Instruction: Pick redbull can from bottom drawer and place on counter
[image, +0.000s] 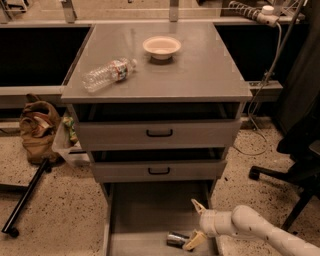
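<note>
The redbull can (175, 239) lies on its side at the front of the pulled-out bottom drawer (145, 210). My gripper (193, 224) reaches into the drawer from the right, just right of the can. Its fingers are open wide; the upper fingertip (195, 203) points up and left, and the lower fingertip (192, 244) sits right next to the can's right end. The can is not held. The counter (200, 70) is the grey cabinet top above.
A clear plastic bottle (107, 74) lies on the counter's left side and a white bowl (161, 46) sits near its back. The two upper drawers stand slightly open. A brown bag (37, 127) and a black pole (25, 197) are on the floor left; a chair base (280, 172) is on the right.
</note>
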